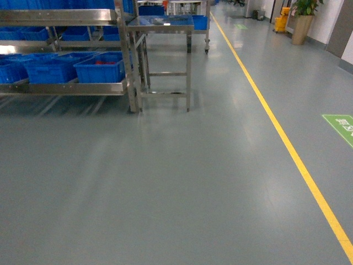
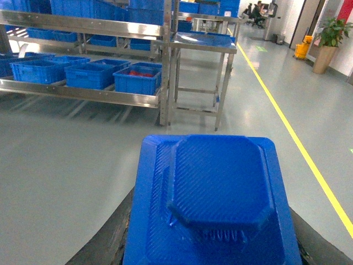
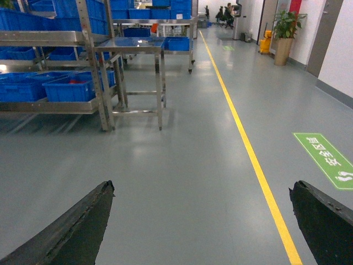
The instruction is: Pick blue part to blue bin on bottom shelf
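Observation:
The blue part [image 2: 215, 182], a dark blue ribbed block with a raised octagonal top, fills the bottom of the left wrist view. My left gripper [image 2: 212, 226] is shut on it, and a black finger [image 2: 113, 237] shows on each side. It hangs above bare floor, well short of the rack. The bottom shelf [image 1: 66, 87] carries several blue crates. The rightmost crate [image 1: 102, 69] holds red packets; beside it stands a plain blue bin [image 1: 52, 69]. My right gripper [image 3: 201, 185] is open over the floor with nothing in it. Neither gripper appears in the head view.
A small steel table [image 1: 162, 25] stands against the rack's right end post [image 1: 128, 61]. A yellow floor line [image 1: 276, 121] runs along the right, with a green floor sign [image 1: 342, 127] beyond it. A potted plant [image 1: 302, 22] stands far back. Grey floor lies between me and the rack.

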You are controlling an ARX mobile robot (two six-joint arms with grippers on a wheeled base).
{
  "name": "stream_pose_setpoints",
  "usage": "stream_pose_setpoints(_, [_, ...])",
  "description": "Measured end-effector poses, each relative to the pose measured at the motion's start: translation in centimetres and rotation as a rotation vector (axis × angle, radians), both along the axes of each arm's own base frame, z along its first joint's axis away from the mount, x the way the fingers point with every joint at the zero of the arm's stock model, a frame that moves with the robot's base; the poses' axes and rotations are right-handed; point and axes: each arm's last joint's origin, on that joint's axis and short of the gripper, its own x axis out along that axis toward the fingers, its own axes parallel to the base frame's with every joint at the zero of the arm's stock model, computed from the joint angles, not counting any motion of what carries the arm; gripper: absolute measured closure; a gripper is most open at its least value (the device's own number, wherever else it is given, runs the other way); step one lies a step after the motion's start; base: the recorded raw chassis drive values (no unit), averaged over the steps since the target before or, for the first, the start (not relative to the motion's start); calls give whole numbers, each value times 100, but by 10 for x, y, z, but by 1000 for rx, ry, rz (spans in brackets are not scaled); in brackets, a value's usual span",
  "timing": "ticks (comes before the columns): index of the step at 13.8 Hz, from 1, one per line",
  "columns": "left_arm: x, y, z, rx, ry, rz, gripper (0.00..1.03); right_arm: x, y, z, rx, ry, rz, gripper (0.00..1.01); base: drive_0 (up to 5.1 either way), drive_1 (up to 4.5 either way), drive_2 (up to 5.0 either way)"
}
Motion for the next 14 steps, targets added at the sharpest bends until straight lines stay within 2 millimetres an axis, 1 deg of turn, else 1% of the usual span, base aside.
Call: stream_pose_setpoints(14, [0, 0, 0, 0, 1, 0, 60, 0, 0, 0, 0, 3, 0, 3, -4, 418, -425])
